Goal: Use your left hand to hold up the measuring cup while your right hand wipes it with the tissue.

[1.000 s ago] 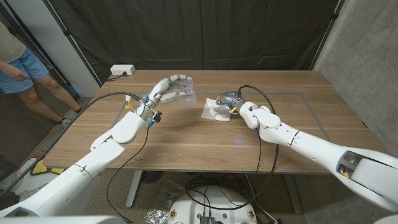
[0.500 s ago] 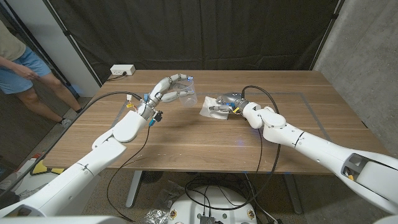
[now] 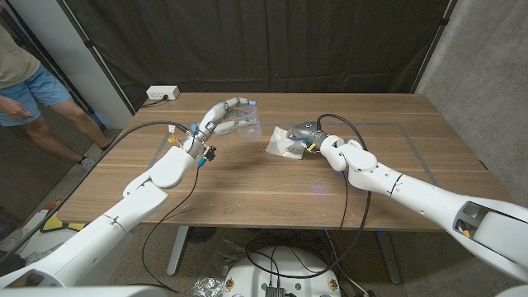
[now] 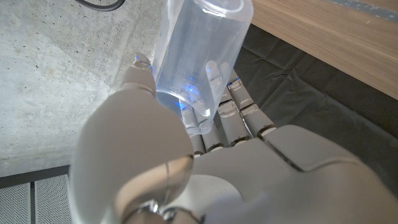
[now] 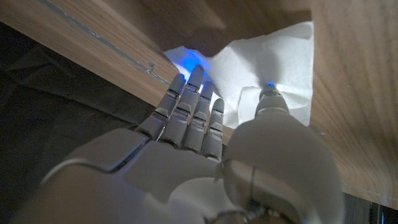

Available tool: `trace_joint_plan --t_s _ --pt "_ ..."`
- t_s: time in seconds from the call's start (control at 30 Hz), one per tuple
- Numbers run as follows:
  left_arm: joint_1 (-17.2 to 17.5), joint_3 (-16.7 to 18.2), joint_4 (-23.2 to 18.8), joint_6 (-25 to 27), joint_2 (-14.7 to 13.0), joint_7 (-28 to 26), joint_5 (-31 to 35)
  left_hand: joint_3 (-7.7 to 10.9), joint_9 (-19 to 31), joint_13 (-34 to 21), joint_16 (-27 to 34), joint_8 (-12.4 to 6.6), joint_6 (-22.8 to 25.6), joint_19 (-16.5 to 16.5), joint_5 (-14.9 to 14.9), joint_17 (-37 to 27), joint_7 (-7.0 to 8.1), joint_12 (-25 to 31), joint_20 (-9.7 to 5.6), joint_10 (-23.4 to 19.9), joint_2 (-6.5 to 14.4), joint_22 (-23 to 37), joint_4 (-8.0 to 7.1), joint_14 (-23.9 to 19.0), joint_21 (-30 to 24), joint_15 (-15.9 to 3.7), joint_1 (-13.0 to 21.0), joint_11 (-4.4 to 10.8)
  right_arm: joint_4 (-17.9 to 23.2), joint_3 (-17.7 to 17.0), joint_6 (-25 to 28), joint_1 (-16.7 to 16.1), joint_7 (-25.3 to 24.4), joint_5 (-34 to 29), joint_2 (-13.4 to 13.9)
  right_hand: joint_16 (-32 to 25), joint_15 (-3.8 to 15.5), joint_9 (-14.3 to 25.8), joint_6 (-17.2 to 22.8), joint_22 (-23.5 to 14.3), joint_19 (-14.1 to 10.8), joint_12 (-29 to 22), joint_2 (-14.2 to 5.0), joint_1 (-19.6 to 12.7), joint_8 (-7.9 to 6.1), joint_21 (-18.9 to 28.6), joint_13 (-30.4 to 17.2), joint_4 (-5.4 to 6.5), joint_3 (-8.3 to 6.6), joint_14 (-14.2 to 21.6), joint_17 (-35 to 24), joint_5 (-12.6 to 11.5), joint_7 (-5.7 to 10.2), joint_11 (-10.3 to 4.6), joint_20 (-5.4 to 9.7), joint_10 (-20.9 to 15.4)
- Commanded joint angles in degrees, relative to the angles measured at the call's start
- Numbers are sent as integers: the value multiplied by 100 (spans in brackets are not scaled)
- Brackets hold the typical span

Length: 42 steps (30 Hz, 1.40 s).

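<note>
White arm shells are seen entering from the bottom corners of the head view, one arm on each side. Compared with the frame one second earlier, the right hand (image 3: pixel 307 136) has shifted slightly and the tissue (image 3: pixel 280 142) is still near the middle of the frame; since half a second ago little has changed there. The left hand (image 3: pixel 224 115) and its load have kept nearly the same place at upper centre-left of the frame, while the person (image 3: pixel 25 74) at the upper left edge has shifted slightly.

One tissue is counted: white, thin and creased, seen near the middle of the frame, under the open thumb and fingers (image 5: pixel 193 109) of the right hand, as is shown plainly in the right wrist view, where a blue glow falls on the paper (image 5: pixel 273 68). Whether its lower corner touches the wood cannot be told.

One measuring cup (image 3: pixel 247 124) is counted: clear plastic, cylindrical, see-through, tilted, held above the tabletop just left of the tissue and apart from it. In the left wrist view the cup (image 4: pixel 199 50) is seen gripped between the thumb and the fingers (image 4: pixel 239 102) of the left hand, blue light showing through its wall.

Farther back, one white power strip (image 3: pixel 162 93) is seen lying at the tabletop's far left corner, before a black curtain (image 3: pixel 272 41).
</note>
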State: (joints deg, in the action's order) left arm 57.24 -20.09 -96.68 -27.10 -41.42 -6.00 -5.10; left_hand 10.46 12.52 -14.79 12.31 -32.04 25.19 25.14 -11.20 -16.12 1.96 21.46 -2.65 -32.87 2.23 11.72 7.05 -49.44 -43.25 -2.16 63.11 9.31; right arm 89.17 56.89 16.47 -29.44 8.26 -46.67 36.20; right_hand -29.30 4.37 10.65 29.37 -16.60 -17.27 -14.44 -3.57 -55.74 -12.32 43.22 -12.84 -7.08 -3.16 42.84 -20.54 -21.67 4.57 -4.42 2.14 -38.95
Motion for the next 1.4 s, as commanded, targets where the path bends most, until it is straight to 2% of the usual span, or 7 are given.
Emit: trace_joint_plan --t_s 0.03,0.17,0.3,0.4,0.73,0.97,1.4 --pt "-49 -16 84 -54 27 15 -41 22 21 -10 0 -37 64 -30 20 -29 -17 11 -114 -140 124 5 -46 -496 -58 -1052 122 113 -90 131 -65 43 13 -419 -18 -628 856 16 339 32 -58 -173 31 -392 -30 149 -115 -140 54 202 -529 -46 109 -168 255 -510" --pt "-89 -37 130 -39 34 40 -47 19 23 -9 -3 -43 71 -31 20 -33 -9 10 -119 -150 119 3 -50 -499 -68 -1053 113 111 -176 93 -201 -17 -390 -486 -25 -1307 896 29 1084 46 -153 -537 -78 -795 -94 408 -293 -150 75 356 -1159 -30 155 -229 343 -1269" --pt "-147 -74 186 -33 52 73 -52 19 25 -7 -8 -44 62 -40 19 -38 -21 0 -120 -139 114 2 -47 -501 -81 -1057 114 99 -243 16 -352 -99 -876 -505 -20 -1607 904 58 2298 50 -232 -1045 -325 -1059 -310 738 -557 -95 44 702 -1431 71 268 -286 376 -2079" --pt "-194 -97 227 -42 65 94 -54 18 27 -10 -14 -51 68 -45 18 -42 -26 -6 -119 -131 110 0 -47 -502 -94 -1056 110 98 -304 -23 -422 -129 -1119 -524 -28 -1879 892 114 3049 27 -259 -1384 -435 -1197 -525 963 -759 -81 33 981 -1678 191 219 -274 416 -2569" --pt "-392 -196 372 -17 113 204 -87 22 31 -9 -23 -54 54 -62 14 -53 -10 -15 -119 -135 107 -3 -46 -504 -124 -1060 109 119 -345 -307 -381 -398 -1964 -366 -66 -2061 897 179 3296 -22 -269 -1600 -517 -1350 -585 1215 -977 -77 9 1102 -1873 311 127 -224 452 -2749" --pt "-577 -319 535 -2 179 326 -121 23 32 -13 -25 -58 54 -65 13 -59 -12 -15 -120 -142 106 -5 -45 -510 -140 -1058 108 102 -437 -663 -408 -669 -2867 102 -203 -2149 895 264 3341 -55 -331 -1701 -549 -1402 -626 1394 -1107 -53 -1 1204 -1981 372 102 -53 440 -2809" --pt "-884 -514 812 18 303 474 -152 32 25 -18 -37 -56 41 -98 14 -75 -19 -33 -108 -127 107 -9 -42 -503 -181 -1056 112 111 -434 -1139 -615 -960 -3738 982 -353 -2246 889 421 3358 -116 -374 -1855 -558 -1442 -682 1727 -1381 10 8 1317 -2292 449 79 -102 467 -2829"
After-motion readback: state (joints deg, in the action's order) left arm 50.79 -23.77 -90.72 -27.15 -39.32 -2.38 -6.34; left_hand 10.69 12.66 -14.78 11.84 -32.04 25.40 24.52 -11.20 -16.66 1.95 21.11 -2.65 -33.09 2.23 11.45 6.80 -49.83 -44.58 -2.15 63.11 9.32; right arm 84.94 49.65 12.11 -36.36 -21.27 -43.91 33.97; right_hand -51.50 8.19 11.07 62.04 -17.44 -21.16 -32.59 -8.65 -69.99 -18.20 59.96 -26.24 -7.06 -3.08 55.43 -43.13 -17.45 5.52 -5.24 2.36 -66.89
